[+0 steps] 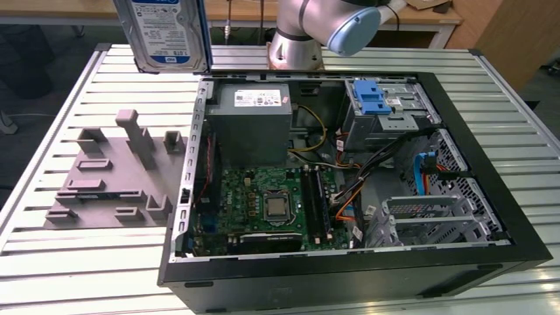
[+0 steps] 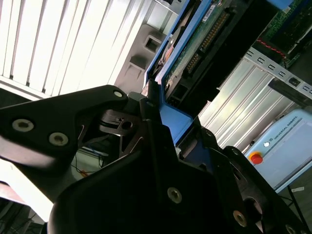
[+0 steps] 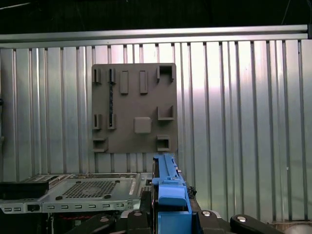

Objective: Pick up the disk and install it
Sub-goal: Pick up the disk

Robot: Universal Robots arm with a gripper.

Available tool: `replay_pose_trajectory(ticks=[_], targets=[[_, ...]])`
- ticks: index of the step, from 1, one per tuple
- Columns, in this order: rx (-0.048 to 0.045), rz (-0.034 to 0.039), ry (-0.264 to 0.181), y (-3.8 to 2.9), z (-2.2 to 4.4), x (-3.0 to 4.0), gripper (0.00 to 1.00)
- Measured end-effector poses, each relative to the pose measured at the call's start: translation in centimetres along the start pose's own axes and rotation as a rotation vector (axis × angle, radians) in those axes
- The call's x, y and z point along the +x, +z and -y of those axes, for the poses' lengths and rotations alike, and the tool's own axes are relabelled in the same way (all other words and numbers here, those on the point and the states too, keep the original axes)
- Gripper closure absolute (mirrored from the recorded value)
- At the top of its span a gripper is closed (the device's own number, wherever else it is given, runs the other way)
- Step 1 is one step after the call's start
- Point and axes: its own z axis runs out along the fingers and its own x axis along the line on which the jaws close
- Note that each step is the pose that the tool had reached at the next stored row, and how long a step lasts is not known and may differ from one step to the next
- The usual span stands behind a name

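Between my jaws, disk (image 1: 166, 33): silver body, white-and-blue label, blue carrier frame. My fingers (image 2: 154, 131): black. Beyond the jaws: fixture plate (image 3: 134, 107) plain grey; table (image 3: 243, 122) pale silver, ribbed stripes. Motherboard (image 1: 262, 197): green.

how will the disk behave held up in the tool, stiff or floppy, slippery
Probably stiff: the disk is a flat metal slab and hangs upright without sagging. Likely dense for its size. The tool grips its blue plastic carrier edge-on, which may flex or slip a little.
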Motion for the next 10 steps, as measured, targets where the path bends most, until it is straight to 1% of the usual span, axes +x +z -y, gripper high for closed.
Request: replay_pose_trajectory(ticks=[3,5,7,10], targets=[[0.0000,0.0001,0.000,0.00,0.14,0.16,0.64],[0.0001,0.0001,0.000,0.01,0.15,0.47,0.64],[0.0001,0.0001,0.000,0.03,0.18,0.97,0.64],[0.0000,0.0000,0.000,0.03,0.22,1.90,0.64]])
